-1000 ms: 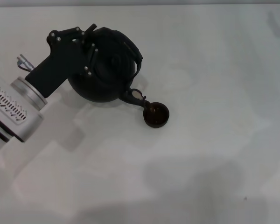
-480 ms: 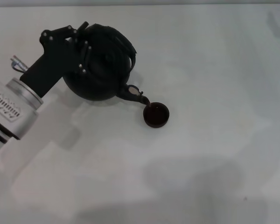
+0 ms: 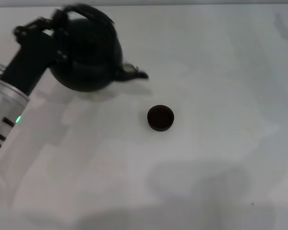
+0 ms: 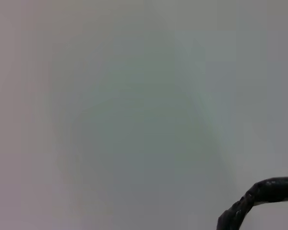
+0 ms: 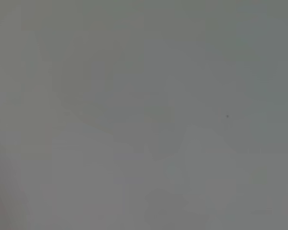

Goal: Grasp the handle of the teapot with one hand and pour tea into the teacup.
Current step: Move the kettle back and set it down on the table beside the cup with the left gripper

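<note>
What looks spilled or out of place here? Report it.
Nothing stands out. The teacup sits upright with no puddle visible beside it on the table. The left end effector holds the teapot by its handle, spout well clear of the cup.

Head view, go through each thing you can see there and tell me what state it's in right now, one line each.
Teapot: held off to the left of the cup, lid on, spout pointing toward the cup but not over it.
Handle: arched over the pot, gripped by the left hand.
Left hand: shut on the handle.
Teacup: upright on the table, dark inside, standing alone.
Right hand: not in view.
</note>
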You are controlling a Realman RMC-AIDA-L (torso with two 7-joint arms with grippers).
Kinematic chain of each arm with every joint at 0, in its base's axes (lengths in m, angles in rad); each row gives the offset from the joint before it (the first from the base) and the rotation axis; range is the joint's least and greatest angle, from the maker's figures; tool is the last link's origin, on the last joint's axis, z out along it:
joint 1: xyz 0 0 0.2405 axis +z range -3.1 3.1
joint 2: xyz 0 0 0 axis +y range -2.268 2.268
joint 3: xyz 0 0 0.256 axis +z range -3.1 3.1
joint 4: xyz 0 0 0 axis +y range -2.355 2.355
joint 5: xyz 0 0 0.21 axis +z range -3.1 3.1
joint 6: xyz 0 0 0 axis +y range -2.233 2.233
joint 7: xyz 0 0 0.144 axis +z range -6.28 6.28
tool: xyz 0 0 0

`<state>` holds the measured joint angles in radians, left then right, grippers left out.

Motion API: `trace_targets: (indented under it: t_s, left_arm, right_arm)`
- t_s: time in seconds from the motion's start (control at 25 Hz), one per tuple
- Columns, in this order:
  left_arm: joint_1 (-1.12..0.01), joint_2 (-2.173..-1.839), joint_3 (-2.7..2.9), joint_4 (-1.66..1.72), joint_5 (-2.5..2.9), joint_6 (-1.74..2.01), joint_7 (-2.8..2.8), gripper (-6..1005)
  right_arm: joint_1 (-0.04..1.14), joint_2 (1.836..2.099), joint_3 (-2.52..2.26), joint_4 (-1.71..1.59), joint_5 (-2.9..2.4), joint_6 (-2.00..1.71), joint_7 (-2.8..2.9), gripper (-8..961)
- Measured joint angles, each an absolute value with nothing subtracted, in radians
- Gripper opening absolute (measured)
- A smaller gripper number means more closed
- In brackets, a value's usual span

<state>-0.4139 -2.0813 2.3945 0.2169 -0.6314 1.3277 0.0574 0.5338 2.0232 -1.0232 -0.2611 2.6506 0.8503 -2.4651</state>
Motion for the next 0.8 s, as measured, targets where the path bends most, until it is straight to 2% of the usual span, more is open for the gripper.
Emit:
trace_targets:
  t_s: [0.4, 0.8]
  left_arm:
    - [-0.309, -2.090, 2.406, 0.354, -0.882, 1.251, 0.000, 132]
    - [-0.320, -2.085, 2.408, 0.335, -0.878, 1.161, -0.064, 139]
  right_arm:
    - [0.536, 2.023, -1.023, -0.257, 2.654, 0.843, -2.465, 841]
    - [0.545, 2.022, -1.023, -0.245, 2.660, 0.842, -2.465, 840]
